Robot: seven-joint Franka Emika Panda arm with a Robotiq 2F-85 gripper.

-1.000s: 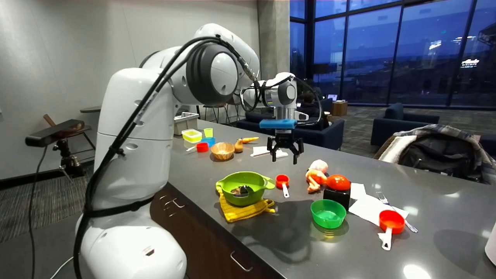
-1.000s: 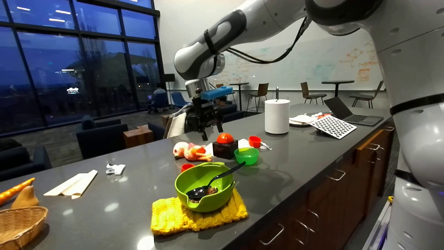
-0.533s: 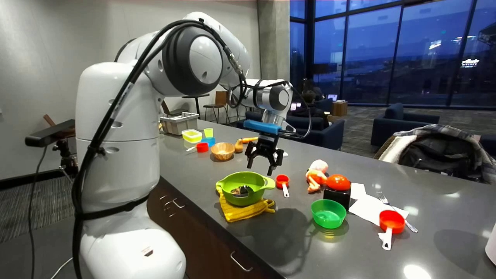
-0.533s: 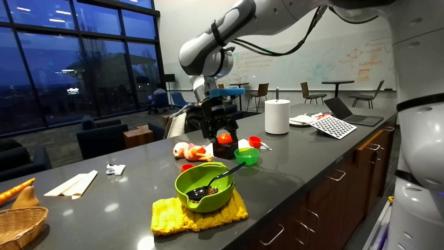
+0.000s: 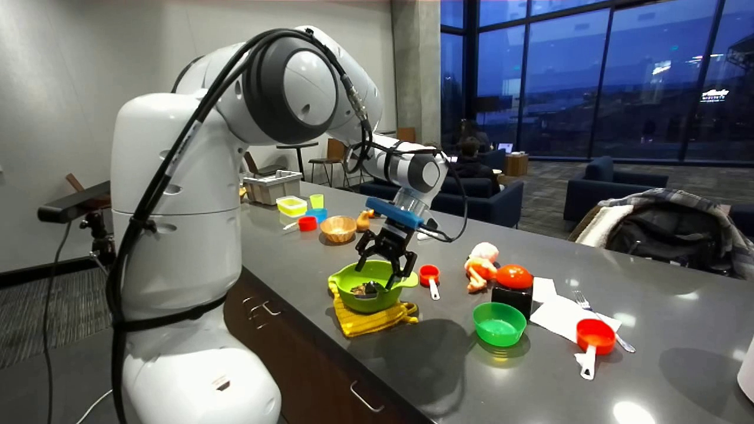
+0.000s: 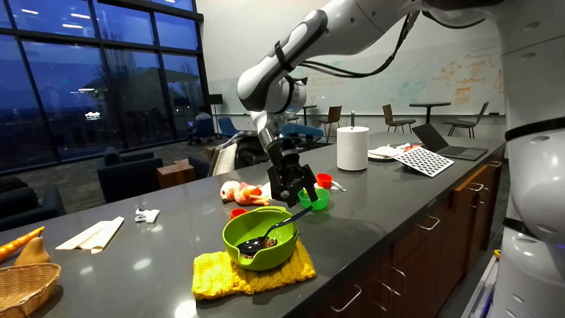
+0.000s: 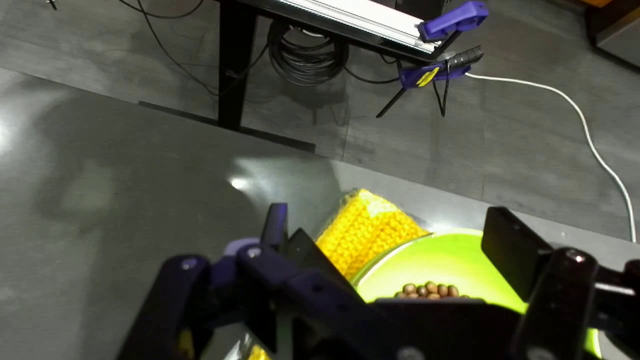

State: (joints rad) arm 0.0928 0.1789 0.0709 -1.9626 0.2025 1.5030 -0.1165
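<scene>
My gripper (image 5: 374, 277) is open and empty, tilted, with its fingers over the lime-green bowl (image 5: 366, 306). In an exterior view the gripper (image 6: 303, 202) is just behind the bowl (image 6: 274, 258), one fingertip near the handle end of a black spoon (image 6: 287, 220); I cannot tell whether they touch. The spoon rests in the bowl. In the wrist view the bowl (image 7: 450, 255) and small round brown pieces (image 7: 431, 290) show between the open fingers (image 7: 392, 225); the spoon is hidden there. The bowl stands on a yellow knitted cloth (image 6: 216, 276).
Near the bowl are a red measuring cup (image 5: 429, 274), a green bowl (image 5: 499, 325), a pink-orange toy (image 5: 482, 268) and a red ball-like object (image 5: 514, 277) on a black box. A wicker basket (image 6: 26, 287) and paper roll (image 6: 352, 148) stand farther off. The counter edge (image 7: 425, 185) lies close.
My gripper has moved down and over to the green bowl and has tilted. Its fingers stay open. The bowl, spoon and other objects have not moved.
</scene>
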